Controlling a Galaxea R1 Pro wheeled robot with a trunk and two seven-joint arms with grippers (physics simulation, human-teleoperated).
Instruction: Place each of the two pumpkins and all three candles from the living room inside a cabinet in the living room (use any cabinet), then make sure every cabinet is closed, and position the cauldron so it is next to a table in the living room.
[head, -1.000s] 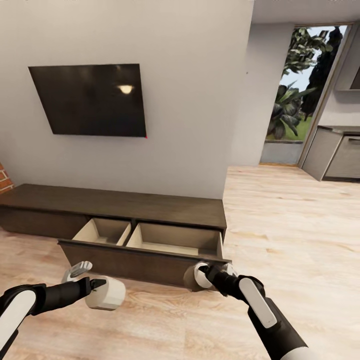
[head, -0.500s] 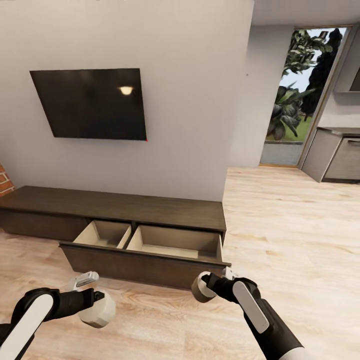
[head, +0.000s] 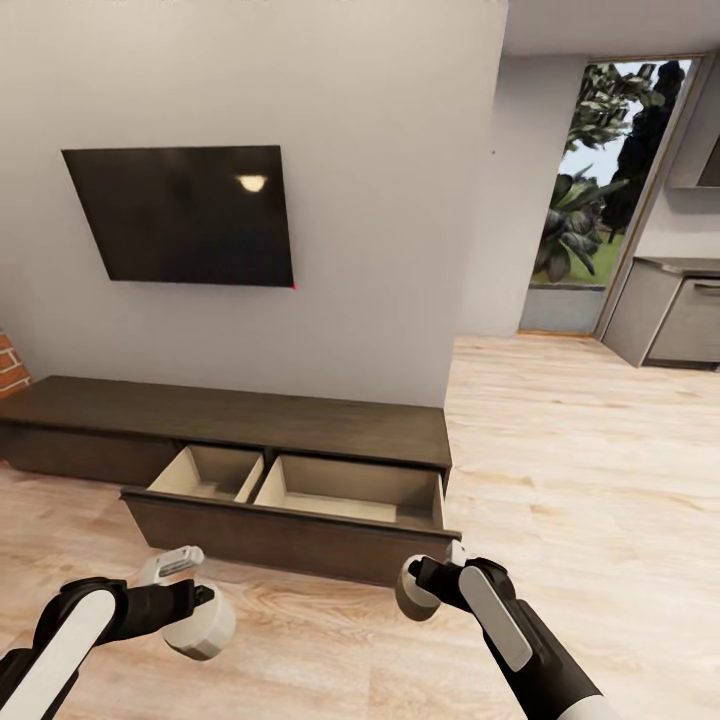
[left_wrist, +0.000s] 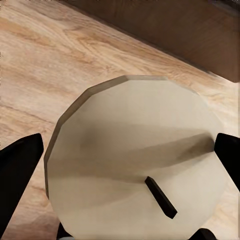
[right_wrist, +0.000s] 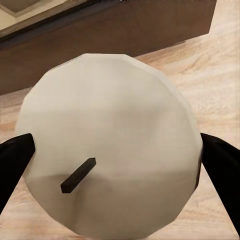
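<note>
- Nearest, the left gripper is clamped on a cream candle, low over the wooden floor; in the left wrist view the candle's flat top with its dark wick sits between the two black fingers.
- Beside it, well apart, the right gripper grips a second candle — the right wrist view shows its pale round top pressed between both fingers, wick lying slanted.
- Just beyond both hands runs the front edge of the cabinet's open drawer, pulled out over the floor; its two pale compartments are divided by a partition.
- The right candle hangs near the drawer front's right corner, not over the interior.
- Behind, the long dark cabinet stands against the wall under a black TV.
- Farther right, bare floor stretches wide — toward a doorway with greenery.
</note>
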